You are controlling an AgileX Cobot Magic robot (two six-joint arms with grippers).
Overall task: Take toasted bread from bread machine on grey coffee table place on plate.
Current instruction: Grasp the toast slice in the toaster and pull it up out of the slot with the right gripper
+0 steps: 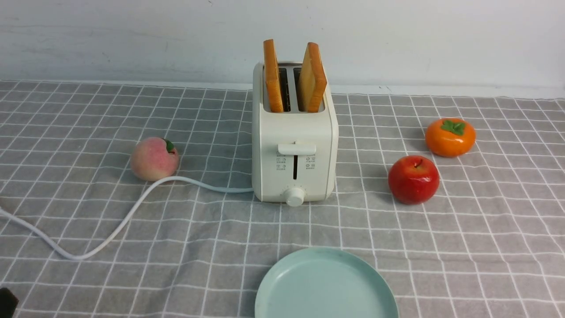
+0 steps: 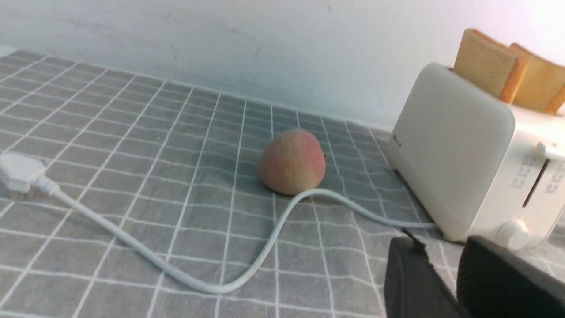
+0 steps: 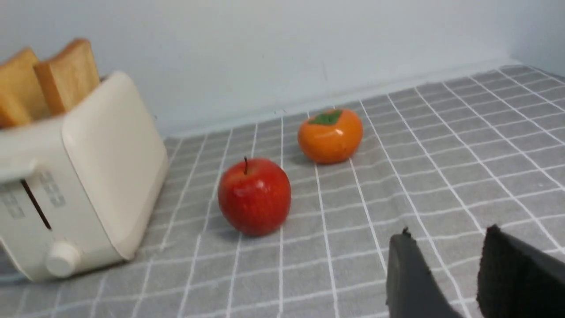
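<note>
The cream-white bread machine (image 1: 295,150) stands upright in the middle of the grey coffee table (image 1: 485,229). Two slices of toasted bread stick up from its slots, the left slice (image 1: 273,75) upright and the right slice (image 1: 312,77) leaning right. The mint-green plate (image 1: 326,287) lies empty at the front edge, in front of the toaster. My left gripper (image 2: 441,247) is open and empty, well above the cloth left of the toaster (image 2: 468,150); only a dark corner of it (image 1: 6,302) shows in the front view. My right gripper (image 3: 448,238) is open and empty, right of the toaster (image 3: 75,190), and is out of the front view.
A peach (image 1: 154,158) sits left of the toaster, with the white cord (image 1: 119,225) curving past it to a plug (image 2: 17,171). A red apple (image 1: 413,179) and an orange persimmon (image 1: 450,137) sit to the right. A white wall runs along the back.
</note>
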